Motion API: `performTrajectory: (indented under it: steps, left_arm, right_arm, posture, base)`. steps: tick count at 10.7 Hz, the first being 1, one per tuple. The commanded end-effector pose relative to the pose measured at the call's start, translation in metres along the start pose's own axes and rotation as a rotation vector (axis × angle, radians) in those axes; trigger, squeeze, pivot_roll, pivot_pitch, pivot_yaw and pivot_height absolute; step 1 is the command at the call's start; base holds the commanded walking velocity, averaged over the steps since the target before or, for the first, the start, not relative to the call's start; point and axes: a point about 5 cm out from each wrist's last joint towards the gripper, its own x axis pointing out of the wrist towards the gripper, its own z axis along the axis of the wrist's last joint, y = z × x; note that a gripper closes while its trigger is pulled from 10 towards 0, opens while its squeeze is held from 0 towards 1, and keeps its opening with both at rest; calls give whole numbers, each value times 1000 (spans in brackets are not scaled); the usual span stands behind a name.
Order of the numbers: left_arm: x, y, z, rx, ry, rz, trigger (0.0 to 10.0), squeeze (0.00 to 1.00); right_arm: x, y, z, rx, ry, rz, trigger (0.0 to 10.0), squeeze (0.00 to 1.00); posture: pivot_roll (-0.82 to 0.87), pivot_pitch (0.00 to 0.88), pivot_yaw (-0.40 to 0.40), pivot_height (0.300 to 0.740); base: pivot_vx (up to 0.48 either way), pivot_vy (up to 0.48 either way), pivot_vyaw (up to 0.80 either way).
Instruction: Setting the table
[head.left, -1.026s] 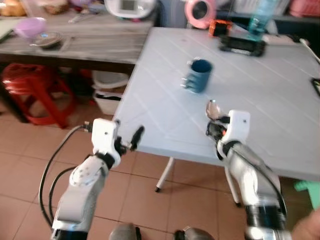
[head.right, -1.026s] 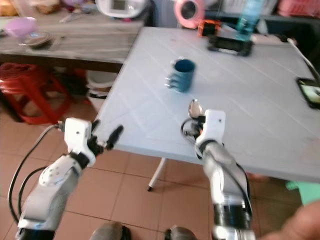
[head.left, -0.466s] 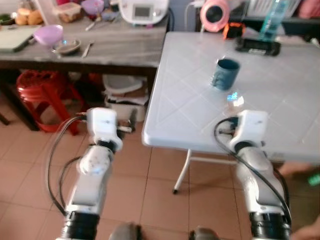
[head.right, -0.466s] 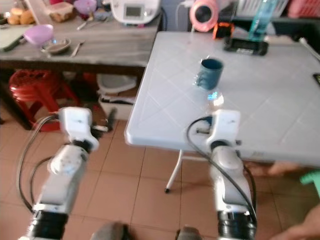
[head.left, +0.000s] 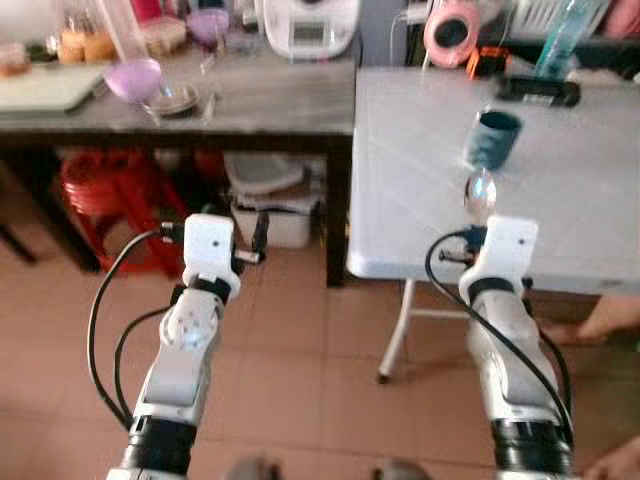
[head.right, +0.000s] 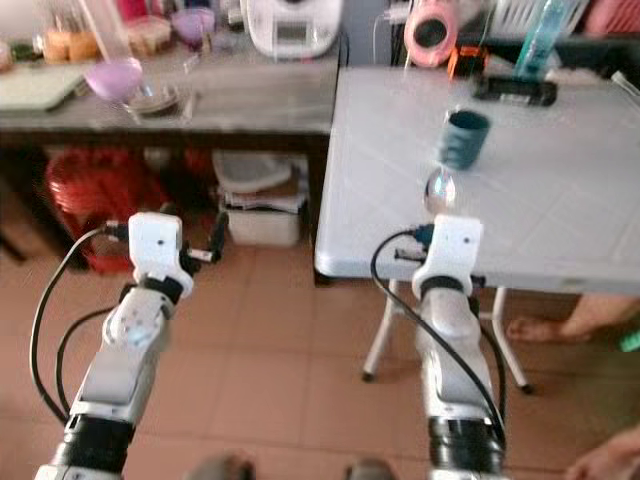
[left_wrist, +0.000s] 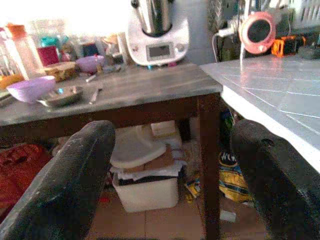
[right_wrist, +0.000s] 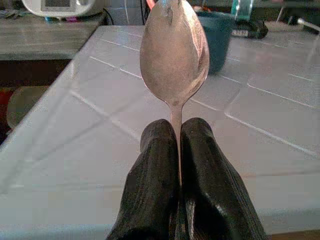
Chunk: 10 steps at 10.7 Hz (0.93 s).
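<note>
The white counter (head.left: 560, 190) stands against a darker wooden counter (head.left: 250, 100) bearing a white appliance (head.left: 310, 22) and a purple bowl (head.left: 133, 78). A dark blue mug (head.left: 495, 138) sits on the white one. The right tool (right_wrist: 177, 145) is pinched closed on a spoon (right_wrist: 174, 52), bowl up, over the counter's near edge; the wrist view shows that grip plainly. The left tool (left_wrist: 170, 160) gapes wide, empty, over the floor, a storage bin (left_wrist: 145, 187), perhaps, beyond it.

A silver spoon (right_wrist: 174, 52) stands upright, bowl up, its handle pinched in the right end effector (right_wrist: 178, 145) near the white counter's (head.left: 580, 210) edge. A dark teal mug (head.left: 494, 138) sits upright on the counter beyond.
</note>
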Motion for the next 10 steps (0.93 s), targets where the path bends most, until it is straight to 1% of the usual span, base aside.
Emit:
performTrajectory:
  steps: [1,3,6,7,8,10]
  left_arm:
    - [-2,6,-4,16,17,15,10000,0]
    - [-1,4,-4,8,10,12,10000,0]
    - [1,1,-3,2,0,10,10000,0]
    - [1,0,-5,-21,15,13,10000,0]
    - [0,1,-7,-28,29,27,10000,0]
    - [1,1,-6,-16,16,17,10000,0]
  right_arm:
    - [2,11,6,19,-25,39,10000,0]
    - [5,13,9,21,-36,53,10000,0]
    - [4,15,9,18,-46,67,10000,0]
    - [4,15,9,16,-48,68,10000,0]
    - [3,14,8,7,-47,66,10000,0]
    - [3,13,7,1,-46,64,10000,0]
  posture:
    - [-44,0,26,740]
    - [-46,0,25,740]
    - [-46,0,24,740]
    - [-48,0,25,740]
    - [-50,0,26,740]
    - [-52,0,27,740]
  base:
    - [439,0,0]
    - [439,0,0]
    - [441,0,0]
    - [439,0,0]
    - [322,356,0]
    - [315,364,0]
